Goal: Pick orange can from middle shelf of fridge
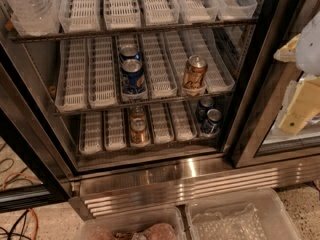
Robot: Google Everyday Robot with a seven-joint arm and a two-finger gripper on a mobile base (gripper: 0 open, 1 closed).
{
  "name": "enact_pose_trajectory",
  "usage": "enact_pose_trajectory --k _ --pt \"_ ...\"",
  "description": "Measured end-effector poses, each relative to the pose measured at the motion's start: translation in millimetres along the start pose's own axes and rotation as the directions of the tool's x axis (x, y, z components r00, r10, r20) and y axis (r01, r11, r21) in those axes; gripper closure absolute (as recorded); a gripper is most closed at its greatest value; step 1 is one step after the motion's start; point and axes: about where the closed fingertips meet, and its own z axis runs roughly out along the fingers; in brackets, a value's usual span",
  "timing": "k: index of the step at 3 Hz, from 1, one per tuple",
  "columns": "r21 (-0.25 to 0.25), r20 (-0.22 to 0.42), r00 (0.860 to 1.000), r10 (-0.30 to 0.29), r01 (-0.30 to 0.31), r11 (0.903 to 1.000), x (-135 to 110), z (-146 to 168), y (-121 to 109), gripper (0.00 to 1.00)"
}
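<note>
Your robot's gripper [279,91] shows in cream and white at the right edge of the camera view.
You see only part of it, cut off by the frame's edge. Two blocky, flat-faced fingers [300,106] of pale cream-yellow stand apart, one above the other. A rounded white-grey housing [309,49] sits beside the upper one. The lower finger carries a small dark mark near its tip.

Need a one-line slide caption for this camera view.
Open fridge: orange can upright on the middle shelf, right of two blue cans; tool at the view's right edge.
</note>
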Motion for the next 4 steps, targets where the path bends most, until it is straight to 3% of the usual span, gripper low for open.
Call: enact_pose_trajectory --k 1,2,3,4 --pt "-0.029 0.098 0.993 0.061 -0.058 0.9979 -3.1 29.2 8.3 0.0" --pt "0.001 0.141 0.988 0.069 -0.07 0.9975 -12.4 25.9 1.9 0.0" --pt "0.002 0.14 0.988 0.07 -0.071 0.9975 -12.3 26.3 1.8 0.0" --pt "0.023 0.094 0.985 0.141 -0.144 0.9893 -7.9 55.3 -8.0 0.0"
